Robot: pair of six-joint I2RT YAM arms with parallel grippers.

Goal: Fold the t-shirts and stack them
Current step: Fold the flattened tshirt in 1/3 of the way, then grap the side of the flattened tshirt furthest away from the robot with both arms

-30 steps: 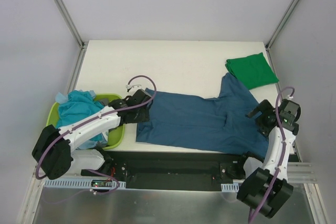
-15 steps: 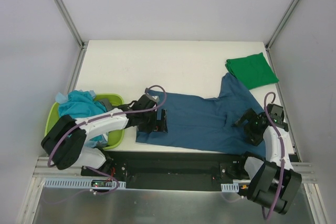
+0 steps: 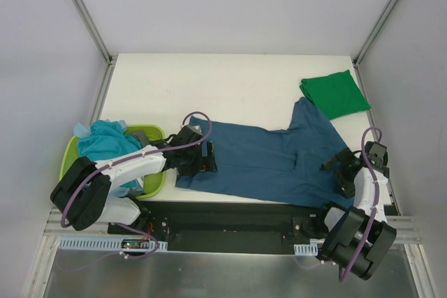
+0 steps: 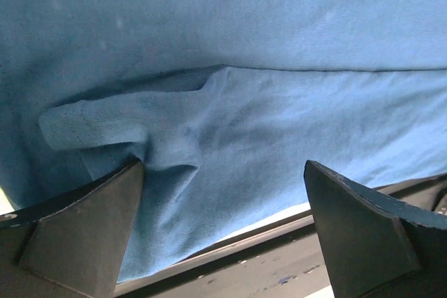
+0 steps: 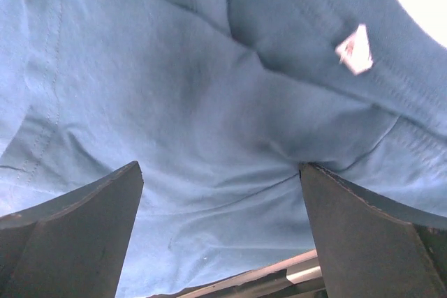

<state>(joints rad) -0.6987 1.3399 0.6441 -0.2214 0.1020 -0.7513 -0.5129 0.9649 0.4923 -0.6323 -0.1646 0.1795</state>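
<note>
Lime-green basket (image 3: 155, 179) sits at the table's (image 3: 209, 82) near-left corner, holding a bunched light turquoise tee (image 3: 105, 141) with a bit of grey fabric (image 3: 142, 132) at the far rim. The left arm reaches across the basket's right side. The dark teal-blue tee (image 3: 265, 165) is spread flat across the near half of the table, its near hem along the black base plate (image 3: 230, 215) and one corner running up to the folded green tee (image 3: 335, 93) at the far right, touching or just overlapping it. Left gripper (image 3: 207, 158) is low over the blue tee's left end, jaws wide and nothing between them; the wrist view shows a small fold of cloth near the left finger (image 4: 77, 228). Right gripper (image 3: 340, 172) is low over the right end, jaws also wide and gripping nothing, with a white label (image 5: 354, 50) showing on the cloth beyond.
</note>
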